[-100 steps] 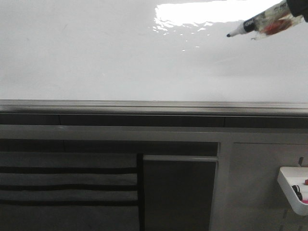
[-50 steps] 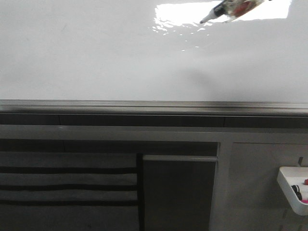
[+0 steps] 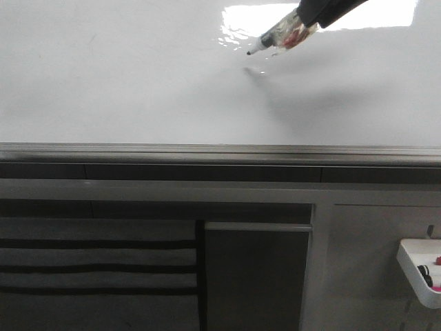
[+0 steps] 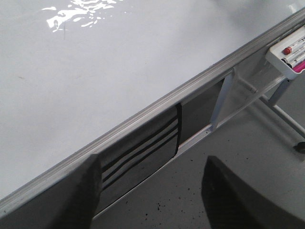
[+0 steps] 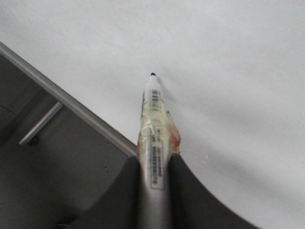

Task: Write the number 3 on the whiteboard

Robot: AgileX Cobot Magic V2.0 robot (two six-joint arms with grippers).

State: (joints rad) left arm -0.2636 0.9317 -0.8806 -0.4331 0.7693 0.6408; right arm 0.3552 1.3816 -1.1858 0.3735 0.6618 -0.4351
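Observation:
The whiteboard fills the upper part of the front view, with a grey metal edge strip along its near side and a bright light patch at the top right. No number 3 shows on it in any view. My right gripper is shut on a taped marker, whose black tip is close over the board. In the right wrist view the marker sticks out between the fingers of my right gripper, over the whiteboard. My left gripper is open and empty, off the board's near edge, over the floor.
A small white plastic tray with markers hangs low at the right; it also shows in the left wrist view. Below the board's edge are a grey frame and a dark striped panel.
My right gripper has carried the marker leftward across the top of the board, and the tip has come down nearer the surface. Its shadow now shows on the board.

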